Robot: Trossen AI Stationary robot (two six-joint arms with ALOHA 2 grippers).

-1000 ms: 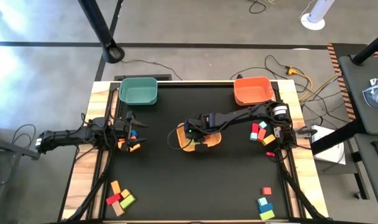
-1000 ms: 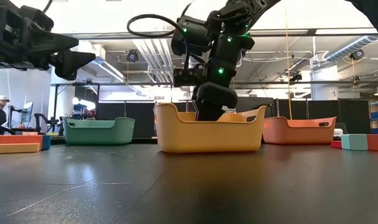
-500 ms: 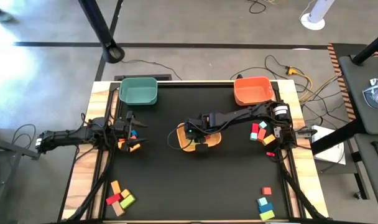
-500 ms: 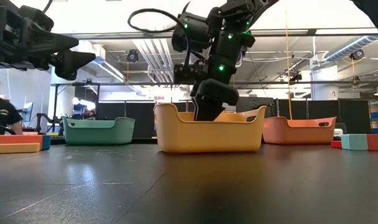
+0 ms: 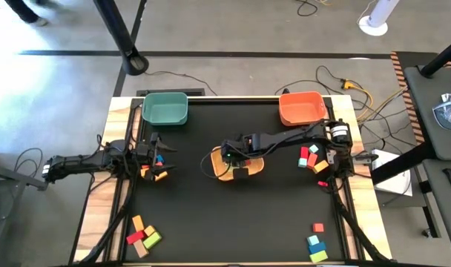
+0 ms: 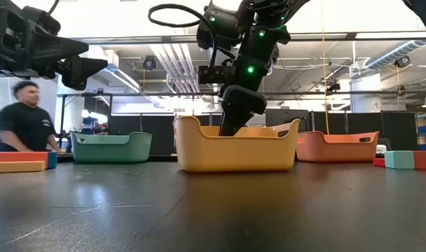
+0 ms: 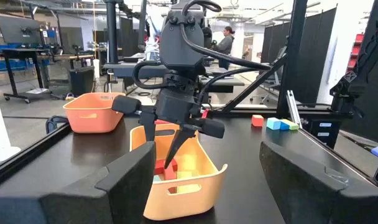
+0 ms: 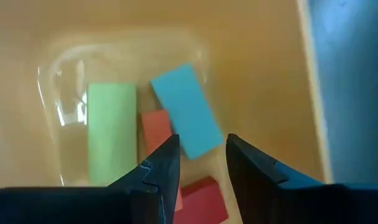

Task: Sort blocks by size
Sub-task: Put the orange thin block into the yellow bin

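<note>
A yellow bin point(image 5: 224, 172) stands mid-table. On its floor lie a blue block point(image 8: 188, 118), a green block point(image 8: 112, 130) and red blocks point(image 8: 155, 127). My right gripper point(image 8: 201, 142) hangs open over them, pointing down into the bin point(image 6: 230, 122), and touches none of them. My left gripper point(image 5: 157, 157) waits open at the table's left side, above a few loose blocks point(image 5: 159, 175). Its wide-spread fingers point(image 7: 207, 152) face the bin.
A green bin point(image 5: 165, 108) and an orange bin point(image 5: 303, 108) stand at the far edge. Loose blocks lie at the right side point(image 5: 312, 158), the near left point(image 5: 142, 233) and the near right point(image 5: 316, 245). A person point(image 6: 24, 119) passes behind the table.
My right gripper has risen a little inside the yellow bin and tipped slightly, with nothing in its fingers. The blocks stay on the bin floor. A person has walked into the low view on the left.
</note>
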